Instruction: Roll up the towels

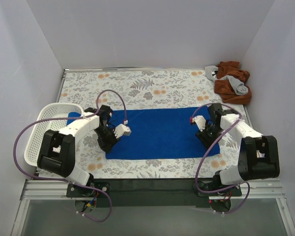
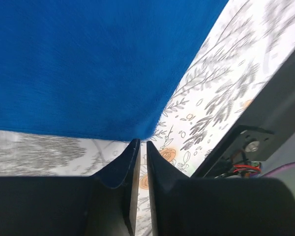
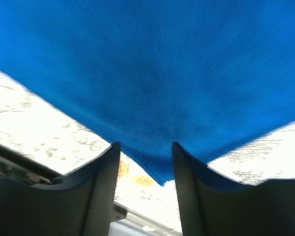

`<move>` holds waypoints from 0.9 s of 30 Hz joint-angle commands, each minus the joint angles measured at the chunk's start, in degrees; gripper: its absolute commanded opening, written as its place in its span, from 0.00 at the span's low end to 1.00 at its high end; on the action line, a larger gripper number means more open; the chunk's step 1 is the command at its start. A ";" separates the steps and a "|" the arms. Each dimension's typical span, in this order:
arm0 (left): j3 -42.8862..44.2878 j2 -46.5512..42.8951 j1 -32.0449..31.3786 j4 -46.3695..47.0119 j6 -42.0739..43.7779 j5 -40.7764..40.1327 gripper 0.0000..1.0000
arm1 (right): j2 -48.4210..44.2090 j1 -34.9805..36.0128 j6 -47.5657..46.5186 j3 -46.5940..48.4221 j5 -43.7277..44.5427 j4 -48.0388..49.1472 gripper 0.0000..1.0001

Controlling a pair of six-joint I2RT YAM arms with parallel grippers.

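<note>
**When the corners aren't properly caught, don't start the roll**

Since the royal-blue rectangular cloth towel (image 1: pixel 162 132) is lying flat and lengthways across the middle of the floral-print tabletop (image 1: pixel 152 86), with one arm at each short end, I'd read this as the let-go-of-the-near-corners step, with the far corners next. Nothing is rolled yet.

Your left gripper (image 2: pixel 141 143) has its jaws pressed almost together, just a hairline slit. The towel's near corner comes to a point right at the tips. I can't tell from the wrist view whether any cloth is actually caught in there (it looks more like touching than biting). Your right gripper (image 3: pixel 145 145) is released, jaws standing apart, with the other near corner sagging into the gap between them.

What I'd do is go deeper at both far corners. Soft cloth held by a few threads will probably slip out the moment you pull. On the left, open up, push forward so the corner sits well inside the fingers, then clamp. On the right, do the same before lifting. Keep both grippers level and the far edge taut, otherwise the roll will likely come out cone-shaped.

Also mind the white plastic lattice basket (image 1: pixel 39 132) just beside your left arm. A bit of blue cloth (image 1: pixel 73 117) shows in it, maybe another towel. The rust-brown and grey crumpled cloths (image 1: pixel 231 81) in the far right corner are well apart from all this.
</note>
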 commanded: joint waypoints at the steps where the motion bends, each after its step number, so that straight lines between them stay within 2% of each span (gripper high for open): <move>1: 10.80 -0.87 0.05 -4.55 0.77 10.33 0.12 | -5.50 0.23 0.17 11.00 -11.58 -1.19 0.48; 3: 14.93 -0.08 0.05 -5.78 -0.10 12.53 0.16 | -5.95 0.23 0.87 15.40 -14.14 -1.02 0.55; 6: 20.57 1.49 0.48 -2.64 -2.20 10.53 0.18 | -3.24 -0.30 2.63 22.52 -13.44 0.29 0.55; 10: 26.45 7.29 4.95 3.17 -5.37 10.16 0.18 | 5.02 -2.75 5.62 29.73 -9.05 5.74 0.45; 12: 30.23 9.84 9.61 6.77 -7.48 11.65 0.18 | 10.91 -3.73 7.80 34.38 -7.12 7.06 0.42; 13: 31.55 12.64 11.11 7.48 -9.40 12.88 0.22 | 12.76 -4.43 8.43 35.88 -6.50 8.03 0.41; 15: 35.51 15.46 14.28 8.27 -10.12 15.35 0.24 | 18.36 -4.87 10.09 40.78 -4.74 8.21 0.41; 18: 38.32 19.16 14.99 9.68 -10.48 12.64 0.30 | 24.10 -5.75 10.37 45.80 -3.59 8.48 0.41; 23: 40.61 23.20 15.60 9.34 -10.22 13.85 0.43 | 30.52 -6.63 8.44 50.47 -3.86 9.18 0.47; 27: 40.71 23.83 15.78 8.71 -9.86 14.65 0.45 | 35.00 -8.83 7.82 52.33 -5.00 9.18 0.46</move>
